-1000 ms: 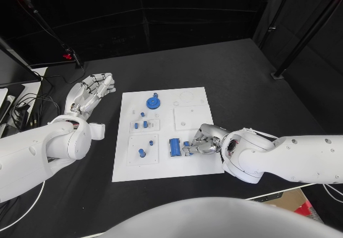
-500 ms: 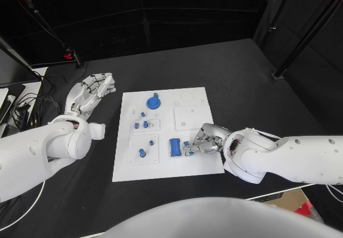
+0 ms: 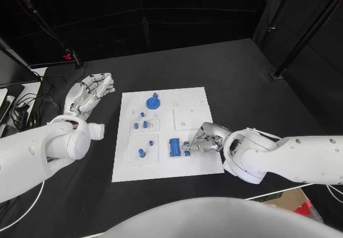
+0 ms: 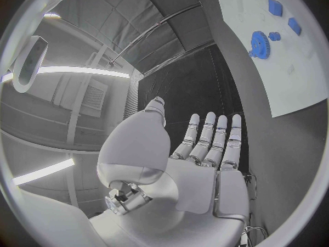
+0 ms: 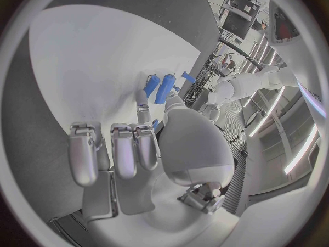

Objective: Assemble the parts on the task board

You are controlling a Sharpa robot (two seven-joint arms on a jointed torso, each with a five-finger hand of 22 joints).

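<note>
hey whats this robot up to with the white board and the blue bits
It is assembling small blue parts on the white task board. The right robot hand is down on the board's near right area, fingers at a small blue piece beside a larger blue cylinder. The left robot hand is open over the black table, off the board. A blue gear sits at the far side.

task board (image 3: 166,168): white, flat, table centre | parts (image 3: 174,147): blue, on it

The place looks like a robotics lab: a black cloth-covered table (image 3: 236,84) enclosed by dark curtains (image 3: 179,20), black metal stand poles (image 3: 300,42), loose cables (image 3: 28,101), and long ceiling strip lights (image 4: 68,71).
</note>
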